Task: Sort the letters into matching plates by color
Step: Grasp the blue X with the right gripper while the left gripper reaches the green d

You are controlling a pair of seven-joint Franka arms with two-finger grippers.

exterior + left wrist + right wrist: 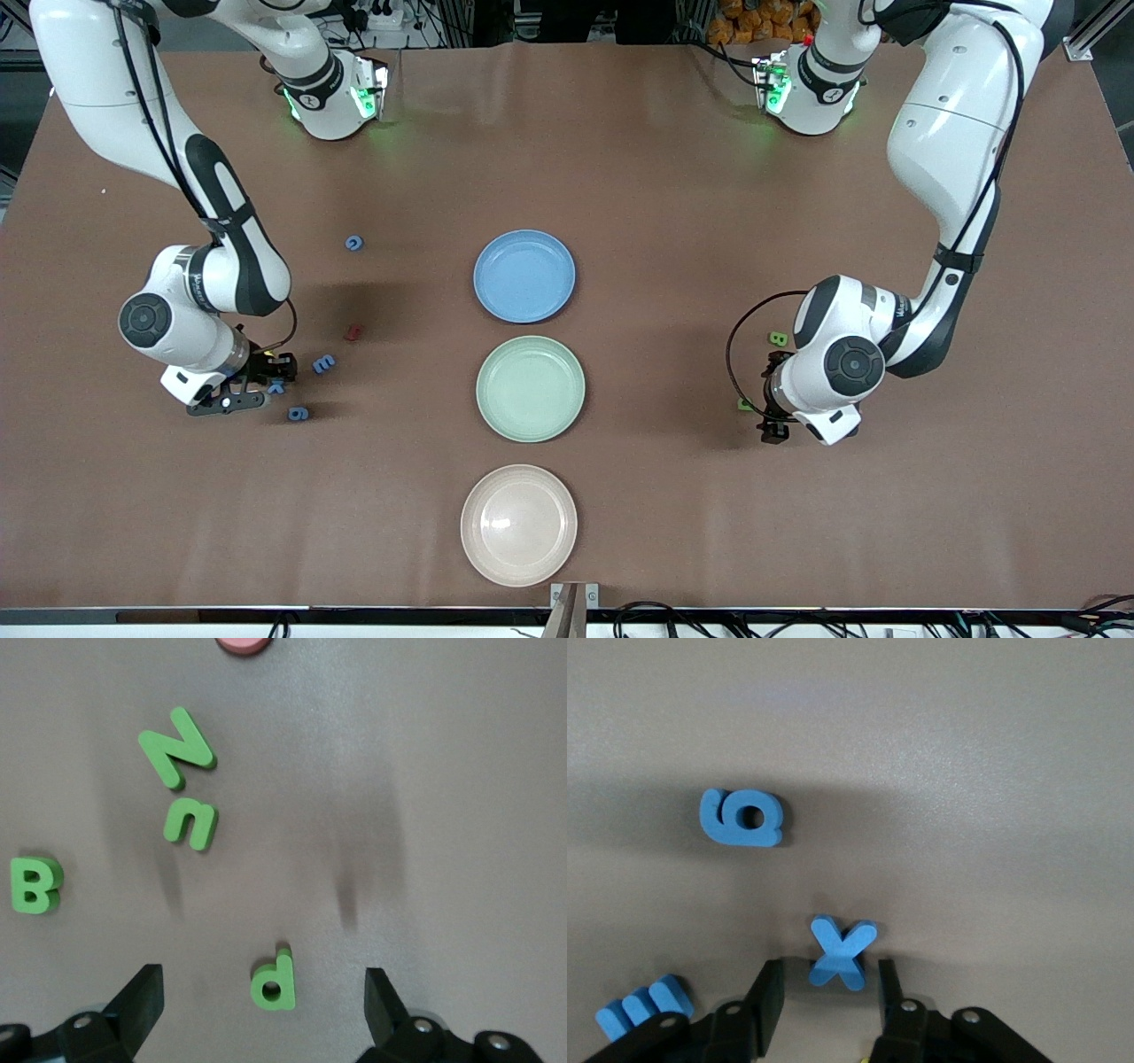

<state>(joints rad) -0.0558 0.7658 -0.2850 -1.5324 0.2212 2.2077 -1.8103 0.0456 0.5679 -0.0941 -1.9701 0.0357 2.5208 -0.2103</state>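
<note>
Brown table (620,159): green B (35,885), blue X (842,952).

Brown table (673,159) is covered by three plates in a line down its middle: blue plate (524,276) farthest from the front camera; green plate (531,388) next; cream plate (518,525) nearest; blue letters (324,363) and one dark red letter (353,333) are scattered toward the right arm's end; green letters (176,749) are scattered toward the left arm's end.

Three plates (524,276) in a row
</note>
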